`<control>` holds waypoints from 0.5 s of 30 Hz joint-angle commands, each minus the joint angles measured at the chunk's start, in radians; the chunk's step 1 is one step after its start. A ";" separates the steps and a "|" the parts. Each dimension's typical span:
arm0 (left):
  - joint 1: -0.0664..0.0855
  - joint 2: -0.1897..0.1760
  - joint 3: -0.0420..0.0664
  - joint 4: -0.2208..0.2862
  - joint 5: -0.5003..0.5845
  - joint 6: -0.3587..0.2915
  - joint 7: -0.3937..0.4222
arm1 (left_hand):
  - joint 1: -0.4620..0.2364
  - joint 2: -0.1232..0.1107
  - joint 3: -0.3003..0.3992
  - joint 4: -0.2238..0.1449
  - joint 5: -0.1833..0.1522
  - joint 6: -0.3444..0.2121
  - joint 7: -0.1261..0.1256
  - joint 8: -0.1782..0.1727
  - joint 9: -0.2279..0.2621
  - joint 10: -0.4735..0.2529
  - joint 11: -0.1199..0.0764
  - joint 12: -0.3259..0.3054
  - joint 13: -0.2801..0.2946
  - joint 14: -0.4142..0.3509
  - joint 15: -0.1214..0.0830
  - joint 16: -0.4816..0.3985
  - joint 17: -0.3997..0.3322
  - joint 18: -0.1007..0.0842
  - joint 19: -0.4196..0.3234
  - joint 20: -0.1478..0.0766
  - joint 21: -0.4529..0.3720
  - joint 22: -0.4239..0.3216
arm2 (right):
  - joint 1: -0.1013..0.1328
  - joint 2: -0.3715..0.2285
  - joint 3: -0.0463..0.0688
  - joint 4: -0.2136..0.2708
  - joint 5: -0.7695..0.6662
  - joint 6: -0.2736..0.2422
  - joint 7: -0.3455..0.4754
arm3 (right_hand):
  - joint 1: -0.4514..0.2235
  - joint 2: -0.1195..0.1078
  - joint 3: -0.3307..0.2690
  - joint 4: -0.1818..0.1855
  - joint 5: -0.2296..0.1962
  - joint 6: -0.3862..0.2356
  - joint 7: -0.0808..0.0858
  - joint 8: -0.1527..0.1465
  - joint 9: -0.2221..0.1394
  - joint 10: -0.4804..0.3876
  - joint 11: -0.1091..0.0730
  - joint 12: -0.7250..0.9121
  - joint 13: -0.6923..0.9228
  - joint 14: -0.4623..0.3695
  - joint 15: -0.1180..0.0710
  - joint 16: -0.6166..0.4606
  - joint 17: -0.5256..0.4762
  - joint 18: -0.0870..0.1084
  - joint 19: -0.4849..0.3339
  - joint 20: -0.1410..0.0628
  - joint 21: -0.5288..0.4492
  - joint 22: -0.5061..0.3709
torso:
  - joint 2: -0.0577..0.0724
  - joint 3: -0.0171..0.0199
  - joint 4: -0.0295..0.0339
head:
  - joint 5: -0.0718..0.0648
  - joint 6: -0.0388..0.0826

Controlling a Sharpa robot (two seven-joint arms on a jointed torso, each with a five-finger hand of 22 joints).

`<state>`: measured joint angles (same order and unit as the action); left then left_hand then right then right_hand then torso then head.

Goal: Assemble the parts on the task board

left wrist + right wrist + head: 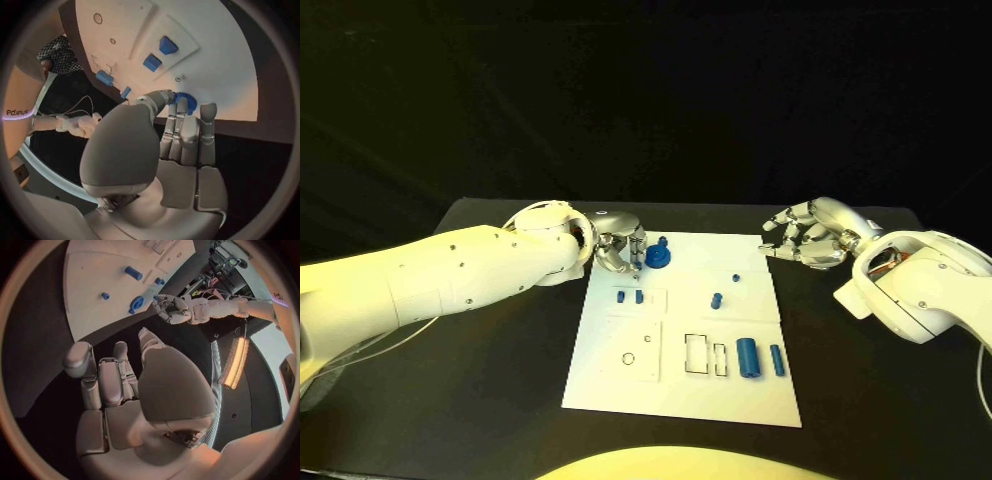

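Note:
The white task board (682, 395) lies in the middle of the table. A blue gear (656, 258) sits near its far left corner. My left hand (620, 248) is right beside it, fingertips (182, 107) and thumb at a small blue part; whether they grip it I cannot tell. The right wrist view shows that gear (136, 302) next to the left hand (174, 307). My right hand (805, 240) hovers over the black table past the board's far right corner and holds nothing (119, 385). Two small blue parts (629, 296) sit in a recess, and two blue cylinders (759, 357) lie near the right edge.
Two more small blue parts (736, 276) (715, 299) stand mid-board. A square plate with holes (635, 350) and outlined slots (697, 355) lie on the board's near half. Black table surrounds the board on all sides.

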<state>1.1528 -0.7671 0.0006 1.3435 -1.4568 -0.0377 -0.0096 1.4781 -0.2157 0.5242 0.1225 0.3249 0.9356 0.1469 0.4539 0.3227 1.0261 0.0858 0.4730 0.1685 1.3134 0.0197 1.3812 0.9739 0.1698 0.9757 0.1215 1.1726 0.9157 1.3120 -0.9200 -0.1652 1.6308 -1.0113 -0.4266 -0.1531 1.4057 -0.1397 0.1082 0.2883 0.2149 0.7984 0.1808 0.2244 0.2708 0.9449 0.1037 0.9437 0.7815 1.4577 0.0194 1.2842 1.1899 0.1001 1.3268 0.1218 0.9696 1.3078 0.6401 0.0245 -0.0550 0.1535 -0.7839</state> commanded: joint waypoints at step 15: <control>-0.005 0.025 -0.011 -0.034 -0.007 0.054 -0.007 | -0.011 0.003 -0.002 -0.003 -0.003 0.008 0.000 -0.006 0.001 0.008 -0.001 -0.005 -0.001 0.006 -0.001 0.002 -0.003 -0.013 0.002 0.001 0.003 -0.002 | 0.000 0.000 0.000 0.001 -0.004 0.011 0.004 | -0.005 0.004 0.005 0.002 -0.003 0.005 0.001 0.005 -0.001 0.001 -0.008 -0.004 -0.001 0.002 -0.005 -0.003 -0.001 0.012 0.000 -0.003 -0.004 0.011 | 0.001 -0.0001 0.0005 | 0.000 -0.006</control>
<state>1.1474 -0.7443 -0.0112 1.3096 -1.4577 -0.0094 -0.0153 1.4741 -0.2118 0.5242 0.1225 0.3249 0.9351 0.1466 0.4483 0.3223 1.0260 0.0859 0.4730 0.1685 1.3134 0.0197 1.3812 0.9715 0.1698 0.9757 0.1215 1.1725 0.9156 1.3120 -0.9196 -0.1652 1.6309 -1.0113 -0.4265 -0.1539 1.4057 -0.1397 0.1082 0.2883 0.2149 0.7982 0.1805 0.2244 0.2709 0.9451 0.1038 0.9437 0.7816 1.4576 0.0195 1.2843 1.1900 0.1002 1.3268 0.1218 0.9697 1.3076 0.6412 0.0242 -0.0547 0.1541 -0.7889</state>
